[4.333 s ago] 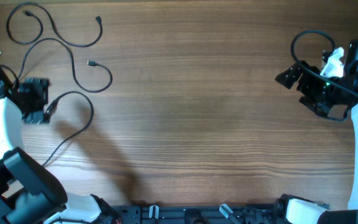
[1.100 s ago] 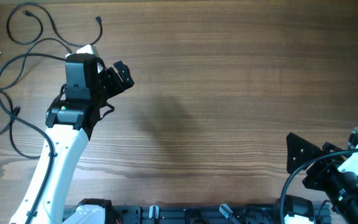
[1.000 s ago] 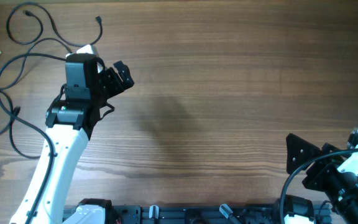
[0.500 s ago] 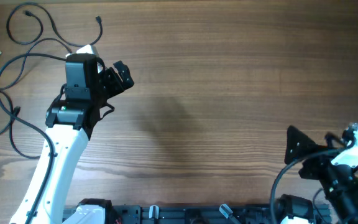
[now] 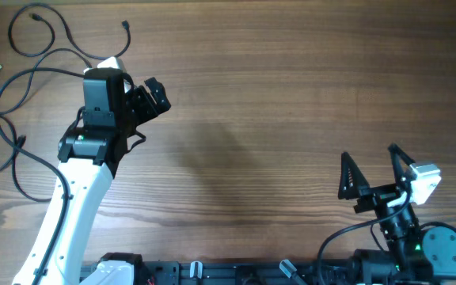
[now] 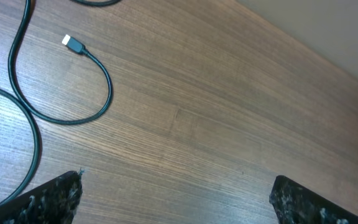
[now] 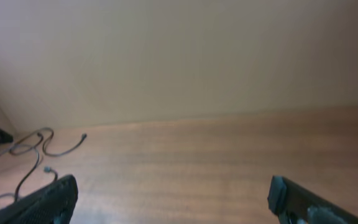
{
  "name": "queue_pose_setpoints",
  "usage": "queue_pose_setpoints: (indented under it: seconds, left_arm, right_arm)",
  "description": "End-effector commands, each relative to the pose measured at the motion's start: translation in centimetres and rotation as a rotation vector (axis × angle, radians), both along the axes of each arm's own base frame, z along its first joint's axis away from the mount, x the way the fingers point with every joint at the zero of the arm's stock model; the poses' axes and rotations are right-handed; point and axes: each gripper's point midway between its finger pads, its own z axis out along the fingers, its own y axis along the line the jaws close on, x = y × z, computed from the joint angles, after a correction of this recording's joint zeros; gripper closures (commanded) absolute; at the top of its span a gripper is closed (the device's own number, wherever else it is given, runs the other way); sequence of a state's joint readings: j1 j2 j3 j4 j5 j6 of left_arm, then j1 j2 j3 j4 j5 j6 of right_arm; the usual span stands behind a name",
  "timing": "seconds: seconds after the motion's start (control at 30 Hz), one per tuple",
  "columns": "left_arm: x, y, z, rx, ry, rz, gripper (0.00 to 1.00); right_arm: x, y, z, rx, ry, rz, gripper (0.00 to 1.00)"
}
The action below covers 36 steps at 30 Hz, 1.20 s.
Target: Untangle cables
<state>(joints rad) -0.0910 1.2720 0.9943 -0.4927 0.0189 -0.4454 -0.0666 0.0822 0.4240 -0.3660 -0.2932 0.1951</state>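
Note:
Several thin black cables [image 5: 22, 79] lie in loose curves at the table's far left; one loops at the top left corner [image 5: 34, 32]. One cable with a silvery plug [image 6: 73, 45] curves across the left wrist view, and the cables show small and far off in the right wrist view [image 7: 36, 146]. My left gripper [image 5: 155, 95] is open and empty, hovering just right of the cables. My right gripper [image 5: 374, 170] is open and empty, high above the table's right side, pointing toward the far side.
The wooden table [image 5: 275, 103] stretches between the two arms. The left arm's white link [image 5: 70, 206] crosses the near left part. A black rail [image 5: 236, 271] runs along the front edge.
My right arm has swung left and folded back near its base, its open fingers now pointing up the table. The left arm and the cables have not moved in the last second.

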Motion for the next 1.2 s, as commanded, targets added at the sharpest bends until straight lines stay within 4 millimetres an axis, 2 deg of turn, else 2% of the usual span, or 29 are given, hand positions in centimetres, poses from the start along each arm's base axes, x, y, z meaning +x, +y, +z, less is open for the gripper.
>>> queue_pose_setpoints:
  seconds: [0.0,0.07,0.2,0.47,0.53,0.63,1.17]
  left_arm:
    - [0.2,0.2,0.1,0.028,-0.007,-0.007,0.00]
    - [0.2,0.2,0.1,0.028,-0.007,-0.007,0.00]
    - [0.2,0.2,0.1,0.028,-0.007,-0.007,0.00]
    - [0.2,0.2,0.1,0.027,-0.007,-0.007,0.00]
    - [0.2,0.2,0.1,0.028,-0.007,-0.007,0.00]
    - [0.2,0.2,0.1,0.028,-0.007,-0.007,0.00]
    - [0.2,0.2,0.1,0.028,-0.007,-0.007,0.00]
  right_arm:
    - [0.6,0.1,-0.9,-0.011,-0.053,0.005,0.00]
    - [1.1,0.1,-1.4,-0.007,-0.069,0.002,0.00]
    - [2.1,-1.5,-3.1,0.077,-0.053,-0.088,0.00]
    - [3.3,-1.4,-7.1,-0.015,-0.079,-0.083,0.00]
    - [3.7,-1.9,-8.4,-0.009,-0.066,-0.113,0.00]
    - [3.8,-2.8,-9.2,-0.013,-0.030,-0.169,0.00]
    - [3.8,-4.1,-9.3,-0.024,-0.029,-0.240,0.00]
